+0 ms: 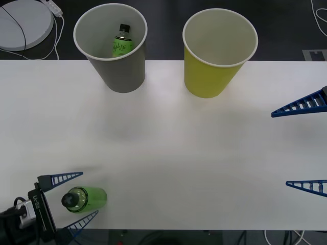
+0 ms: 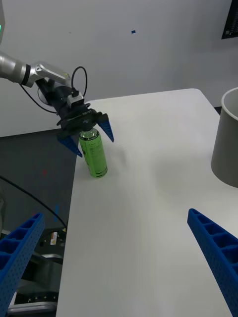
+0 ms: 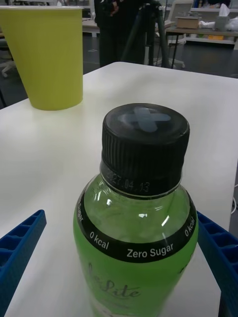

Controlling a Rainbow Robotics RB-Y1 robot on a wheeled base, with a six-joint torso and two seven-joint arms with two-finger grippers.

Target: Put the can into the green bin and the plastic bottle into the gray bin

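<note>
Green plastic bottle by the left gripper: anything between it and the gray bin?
Nothing visible. The left gripper is open, its fingers on either side of the small green see-through plastic bottle standing at the table's near left edge. Only bare white table lies between it and the large gray tapered bin, which already holds another green bottle.

The left gripper [image 1: 73, 198] stands spread at the table's [image 1: 168, 163] near left corner, a blue finger on each side of the upright plastic bottle [image 1: 86, 198]. Ahead of it bare tabletop runs to the gray bin [image 1: 113, 48], already holding a green bottle [image 1: 121, 42], and the green bin [image 1: 217, 51]. Open right gripper [image 1: 301, 148] flanks the far side.
</note>
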